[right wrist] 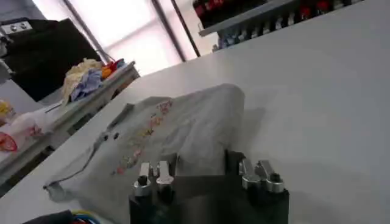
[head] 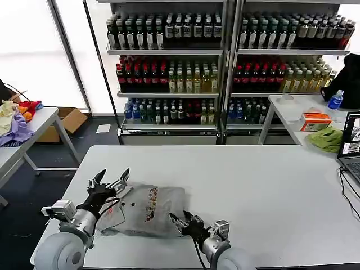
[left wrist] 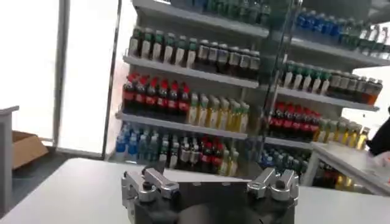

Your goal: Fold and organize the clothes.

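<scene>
Nearest me, the right tool (head: 179, 218) sits at the shirt's (head: 149, 208) near edge, fingers spread wide and gripping nothing. I see the left tool (head: 110, 179) raised at the shirt's left side, also wide and unloaded. That grey shirt lies bunched on the white counter (head: 253, 185).

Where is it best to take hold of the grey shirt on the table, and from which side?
Probably the shirt's near right corner, approached low from the robot's side. That edge lies flat on the table just ahead of the open right gripper. The open left gripper could take the left edge.
</scene>
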